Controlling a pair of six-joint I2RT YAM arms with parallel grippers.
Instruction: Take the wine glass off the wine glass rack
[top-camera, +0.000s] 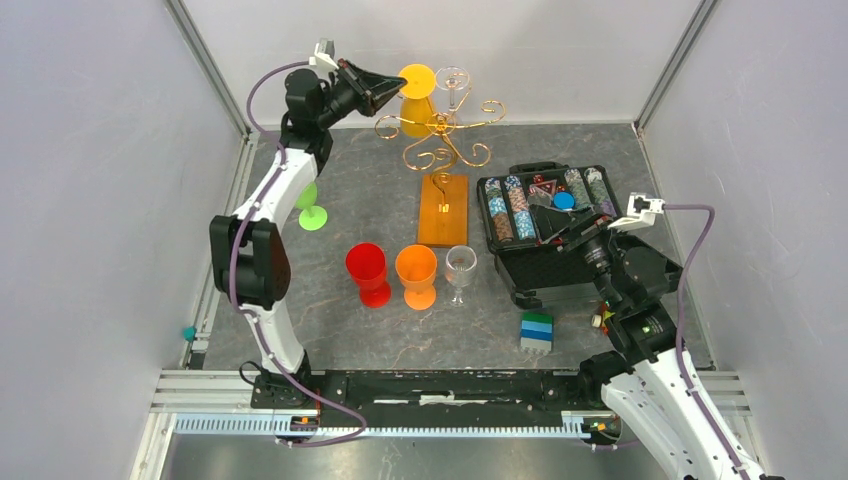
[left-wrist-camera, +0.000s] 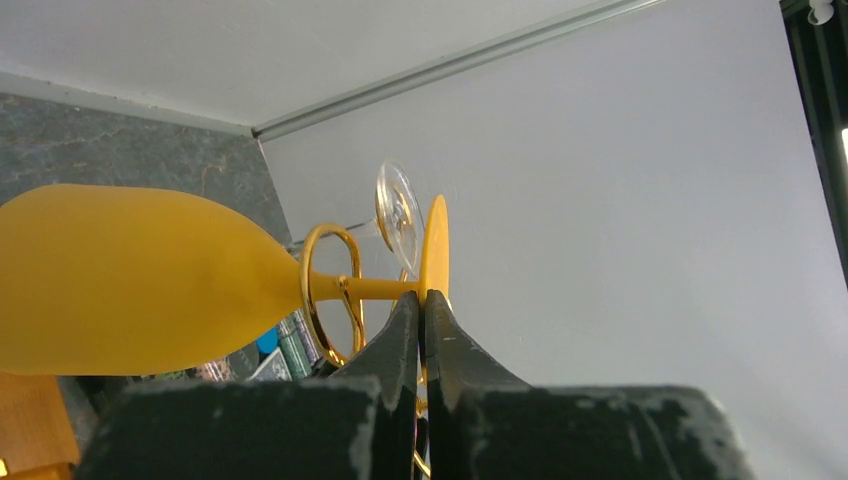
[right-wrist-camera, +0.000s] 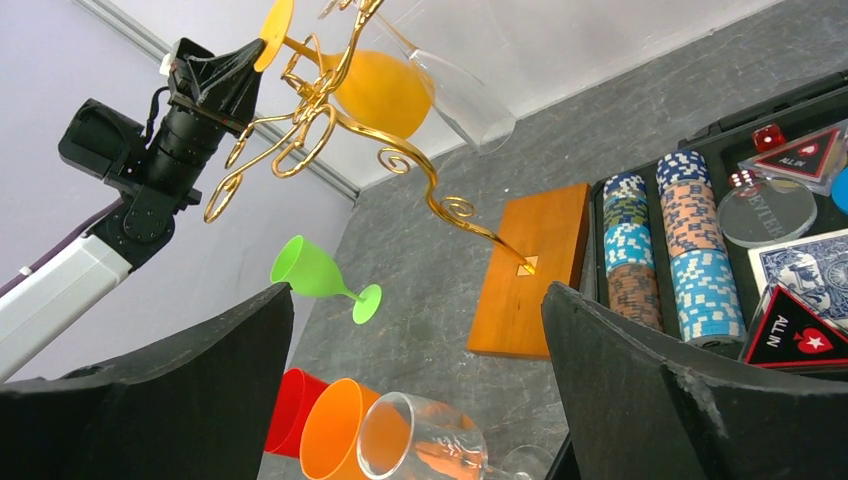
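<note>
**Item:** yellow wine glass (top-camera: 417, 112). It hung upside down on the rack (top-camera: 441, 150) at the far middle of the table (top-camera: 340, 330). The foot was uppermost, the bowl mouth faced down, and the long axis stood roughly upright.

**Fastening:** a gold curl (left-wrist-camera: 330, 290) of the rack ringed the stem just above the bowl.

**Left claw** (left-wrist-camera: 421, 300): clenched, with its fingertips pinching the rim of the yellow foot disc from the left side.

**Right claw** (right-wrist-camera: 417, 295): released, its jaws standing wide. It was held over the chip case (top-camera: 548, 262), well apart from the rack.

**Obstructions:** a clear wine glass (top-camera: 452, 80) hung just beside the yellow one on its right, the two feet close together. Spiral arms spread around and below both bowls.

**Surroundings:**
- The rack's wooden base (top-camera: 443, 208) lay nearer the arms.
- A red cup (top-camera: 368, 272), an orange cup (top-camera: 417, 275) and a standing clear glass (top-camera: 460, 270) were lined up in front of the base.
- A green glass (top-camera: 312, 212) stood to the left.
- A stack of blocks (top-camera: 537, 332) sat near the case.
</note>
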